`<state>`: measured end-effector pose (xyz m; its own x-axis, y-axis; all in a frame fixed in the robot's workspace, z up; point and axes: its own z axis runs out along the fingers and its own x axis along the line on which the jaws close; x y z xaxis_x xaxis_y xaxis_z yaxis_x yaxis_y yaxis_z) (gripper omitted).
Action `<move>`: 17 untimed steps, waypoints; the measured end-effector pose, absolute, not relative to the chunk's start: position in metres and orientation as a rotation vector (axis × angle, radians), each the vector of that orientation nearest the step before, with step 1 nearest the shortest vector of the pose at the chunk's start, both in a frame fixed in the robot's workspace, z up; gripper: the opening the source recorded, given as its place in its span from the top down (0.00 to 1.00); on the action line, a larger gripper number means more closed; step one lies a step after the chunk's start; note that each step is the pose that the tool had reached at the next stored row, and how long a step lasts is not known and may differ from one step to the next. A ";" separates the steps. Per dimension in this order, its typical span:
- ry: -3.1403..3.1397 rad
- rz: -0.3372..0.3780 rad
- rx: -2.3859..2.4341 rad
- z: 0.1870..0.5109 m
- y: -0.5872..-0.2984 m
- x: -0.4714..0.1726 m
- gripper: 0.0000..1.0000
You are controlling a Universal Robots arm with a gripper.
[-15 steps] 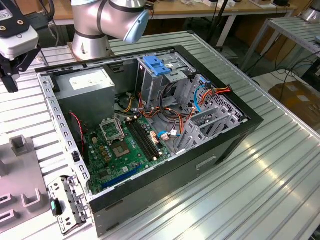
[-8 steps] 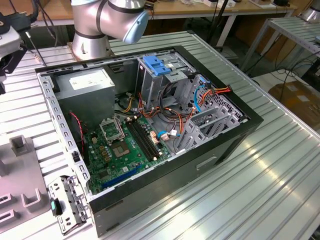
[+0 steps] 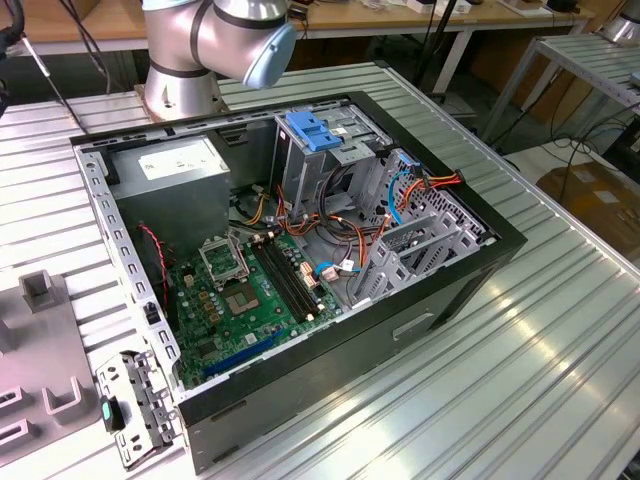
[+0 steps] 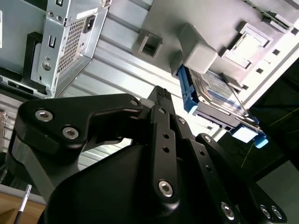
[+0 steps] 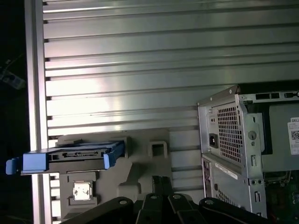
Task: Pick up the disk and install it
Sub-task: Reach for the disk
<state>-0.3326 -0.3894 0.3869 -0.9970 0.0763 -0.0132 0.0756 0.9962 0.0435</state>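
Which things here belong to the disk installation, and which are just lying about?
Job: disk, resting in grey holder; hand, holding nothing; open computer case with drive cage.
Lying about: loose metal bracket beside the case; power supply; motherboard.

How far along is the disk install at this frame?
Done: nothing yet. The disk rests in its grey holder on the table, outside the open computer case. In hand: nothing. In both wrist views the gripper is shut and empty, apart from the disk and pointing toward the holder. Left: the pickup and the whole install.
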 end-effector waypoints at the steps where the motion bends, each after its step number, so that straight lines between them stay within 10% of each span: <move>1: 3.124 0.067 0.119 0.387 -0.389 -0.335 0.89; 17: 3.128 0.067 0.119 0.386 -0.386 -0.376 0.89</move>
<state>-0.3764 -0.3859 0.3856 -0.9971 0.0762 -0.0090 0.0757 0.9962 0.0431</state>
